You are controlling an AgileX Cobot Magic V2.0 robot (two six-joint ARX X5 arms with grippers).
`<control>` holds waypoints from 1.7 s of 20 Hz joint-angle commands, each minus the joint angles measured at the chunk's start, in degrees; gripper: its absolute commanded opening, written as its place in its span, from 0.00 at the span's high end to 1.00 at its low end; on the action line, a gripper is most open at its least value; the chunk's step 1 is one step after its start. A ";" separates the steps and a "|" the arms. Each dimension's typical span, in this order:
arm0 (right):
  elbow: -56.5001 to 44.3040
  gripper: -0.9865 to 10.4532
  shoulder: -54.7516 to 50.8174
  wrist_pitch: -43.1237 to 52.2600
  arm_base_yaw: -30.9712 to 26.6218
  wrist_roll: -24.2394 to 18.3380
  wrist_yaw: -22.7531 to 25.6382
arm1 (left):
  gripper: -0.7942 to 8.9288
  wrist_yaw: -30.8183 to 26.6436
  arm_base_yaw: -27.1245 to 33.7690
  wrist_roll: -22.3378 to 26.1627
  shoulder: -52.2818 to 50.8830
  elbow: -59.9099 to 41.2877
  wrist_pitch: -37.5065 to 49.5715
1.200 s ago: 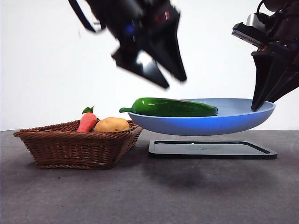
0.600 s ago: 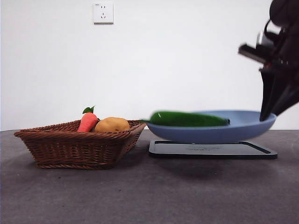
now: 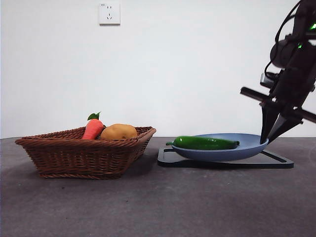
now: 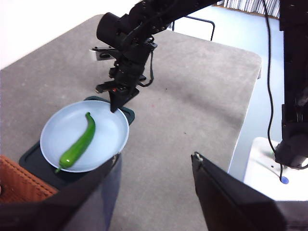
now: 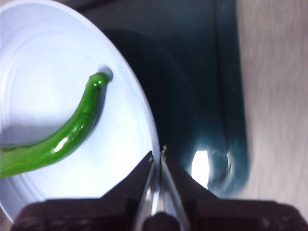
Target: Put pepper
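Front view: the pepper lies full length in the blue plate, its stem pointing away from the right gripper, which pinches the plate's rim at the end opposite the stem. What has changed within the last second is the plate's height — it hung clear above the black tray and is now low over it, its gripped end still held up, pepper still aboard, while the left gripper, which loomed over the plate a second ago, has pulled out of this view. The right wrist view shows the right gripper's jaws closed thin on the plate's edge, the pepper curving across the plate just ahead of them and the dark tray beyond the rim. From the left wrist view, the left gripper hangs well back with its jaws spread wide and nothing between them, looking down on plate, pepper and the other arm. By this evidence the pepper is delivered and the plate nearly set down — lowering its gripped side and then letting go of the rim look like the remaining acts. The wicker basket, well clear of both tools, holds a carrot and a potato.
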 commanded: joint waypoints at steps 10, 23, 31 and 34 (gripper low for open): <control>2.01 0.79 3.93 2.71 0.11 0.11 -0.31 | 0.65 0.00 -0.59 -0.66 0.39 0.92 -0.37; 2.01 0.74 -25.73 -22.21 2.12 -13.27 -0.31 | 0.65 -3.76 -0.59 -0.09 0.42 0.92 -3.82; 2.01 0.76 -46.07 -39.52 6.93 -17.73 -0.46 | 0.70 -4.72 -0.59 0.02 0.66 0.92 -5.90; 2.01 0.91 -49.94 -39.50 8.74 -20.57 -4.57 | 0.92 -4.66 -0.59 -0.02 0.66 0.92 -5.86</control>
